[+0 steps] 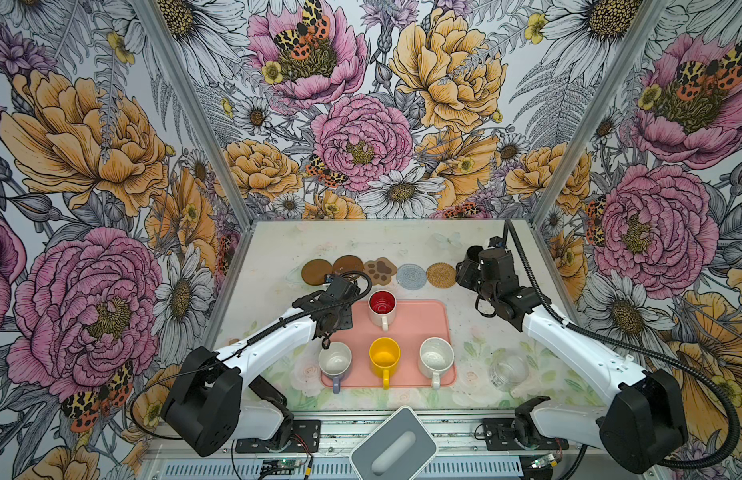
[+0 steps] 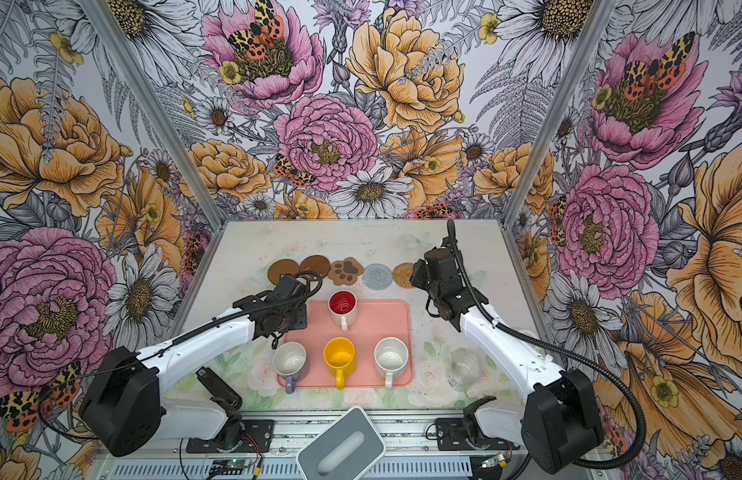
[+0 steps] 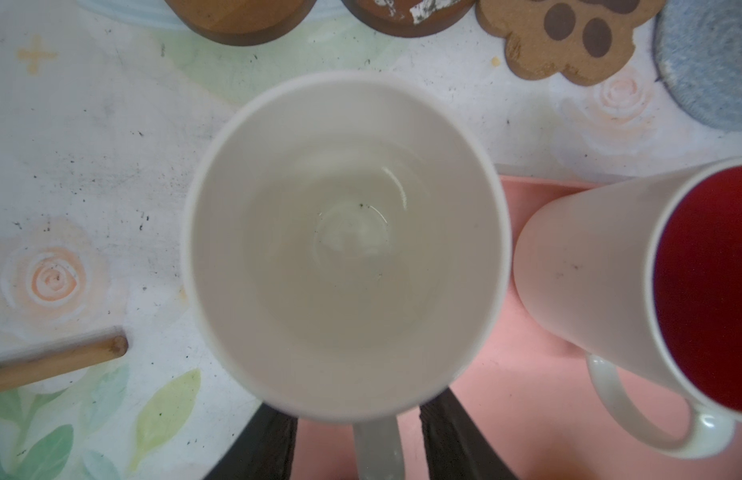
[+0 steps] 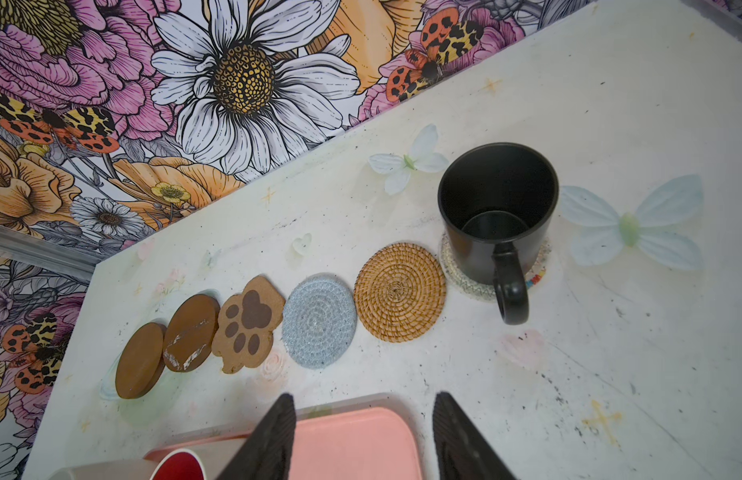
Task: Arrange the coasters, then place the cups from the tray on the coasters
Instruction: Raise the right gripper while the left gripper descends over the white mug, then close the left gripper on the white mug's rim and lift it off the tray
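Four handled mugs show on the large salmon-pink tray (image 1: pixel 419 328) in both top views: a white mug with a red inside (image 1: pixel 382 305), a lavender mug (image 1: pixel 335 361), a yellow mug (image 1: pixel 384 357) and a speckled white mug (image 1: pixel 436 357). The left gripper (image 1: pixel 336 316) hangs over the tray's far-left corner and hides what is under it.

In the left wrist view a plain white mug (image 3: pixel 344 245) fills the middle. Its handle (image 3: pixel 377 453) lies between the black fingers (image 3: pixel 269 440) with uneven gaps, so the jaws are apart and not gripping. Whether its base rests on the tray I cannot tell. Centre on the handle before closing, then lift straight up, since the red-inside mug stands just beside it.

In the right wrist view the right gripper (image 4: pixel 363 436) is spread and empty. A black mug (image 4: pixel 498 216) sits on the pale woven coaster (image 4: pixel 456 278). The tan woven round (image 4: pixel 399 291), grey-blue round (image 4: pixel 319 320), paw-print coaster (image 4: pixel 249 324) and two glossy brown discs (image 4: pixel 190 332) are bare. The discs touch, so set the mug squarely on one.
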You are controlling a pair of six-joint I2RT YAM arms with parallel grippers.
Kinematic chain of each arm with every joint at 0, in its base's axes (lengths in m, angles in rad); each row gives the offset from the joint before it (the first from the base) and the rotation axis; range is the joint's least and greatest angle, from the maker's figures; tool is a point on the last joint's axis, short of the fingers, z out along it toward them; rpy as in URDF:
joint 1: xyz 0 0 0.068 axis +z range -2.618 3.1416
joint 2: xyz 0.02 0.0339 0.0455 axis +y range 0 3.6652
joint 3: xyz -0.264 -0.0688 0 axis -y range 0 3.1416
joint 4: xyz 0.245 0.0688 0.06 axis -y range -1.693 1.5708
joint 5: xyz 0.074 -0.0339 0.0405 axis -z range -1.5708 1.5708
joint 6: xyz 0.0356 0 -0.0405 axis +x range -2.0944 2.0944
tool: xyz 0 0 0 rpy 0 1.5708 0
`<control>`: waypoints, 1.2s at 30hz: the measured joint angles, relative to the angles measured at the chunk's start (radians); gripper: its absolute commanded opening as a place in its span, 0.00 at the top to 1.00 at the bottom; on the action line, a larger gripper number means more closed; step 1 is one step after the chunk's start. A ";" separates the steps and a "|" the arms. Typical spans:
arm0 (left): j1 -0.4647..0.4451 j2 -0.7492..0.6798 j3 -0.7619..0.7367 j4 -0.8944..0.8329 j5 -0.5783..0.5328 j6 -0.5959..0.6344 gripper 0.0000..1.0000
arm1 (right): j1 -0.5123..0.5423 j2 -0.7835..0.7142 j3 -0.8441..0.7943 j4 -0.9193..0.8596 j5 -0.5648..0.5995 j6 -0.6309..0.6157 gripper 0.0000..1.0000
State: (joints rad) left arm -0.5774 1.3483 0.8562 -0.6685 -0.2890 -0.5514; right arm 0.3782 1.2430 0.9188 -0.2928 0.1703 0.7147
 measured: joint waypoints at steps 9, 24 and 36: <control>0.013 0.024 -0.013 0.021 0.006 0.000 0.62 | -0.005 0.010 -0.001 0.008 -0.008 0.000 0.45; 0.023 0.069 -0.015 0.038 0.022 0.000 0.72 | -0.010 0.017 -0.002 0.023 -0.013 0.000 0.44; 0.036 0.070 -0.016 0.046 0.027 0.008 1.00 | -0.013 0.019 -0.002 0.024 -0.022 0.000 0.45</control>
State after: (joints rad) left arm -0.5415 1.4181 0.8402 -0.6228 -0.2619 -0.5438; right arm 0.3653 1.2617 0.9165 -0.2684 0.1482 0.7151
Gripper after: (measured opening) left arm 0.150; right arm 0.554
